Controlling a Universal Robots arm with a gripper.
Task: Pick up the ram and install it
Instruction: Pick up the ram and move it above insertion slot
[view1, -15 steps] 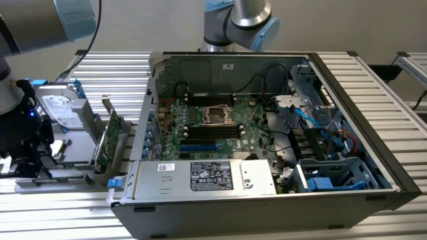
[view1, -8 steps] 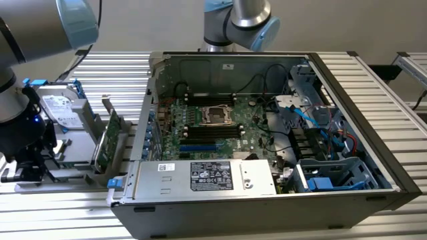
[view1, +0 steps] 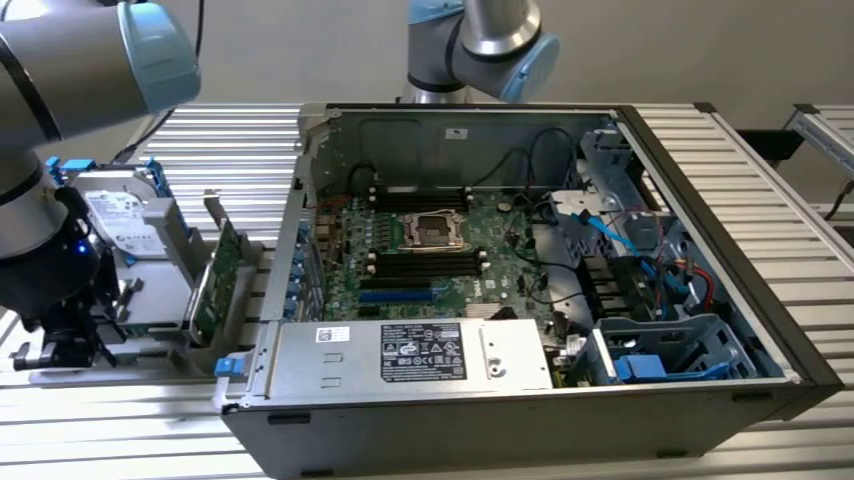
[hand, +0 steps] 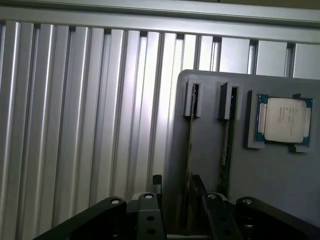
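Ram (hand: 189, 150) pick-up stage, prob.: table (view1: 747, 140) carries open PC case (view1: 467, 125) & grey tray (hand: 270, 180); ram stands edge-on in tray slot, claw (hand: 177, 195) fingers apart, straddling it. Grip needs jaws square on thin board.

Ribbed aluminium desk (view1: 747, 180) of parallel slats, an open computer case (view1: 467, 440) lay on its side at the middle, a grey parts tray (view1: 160, 280) stood on the slats at nine o'clock from the case, just beside it.
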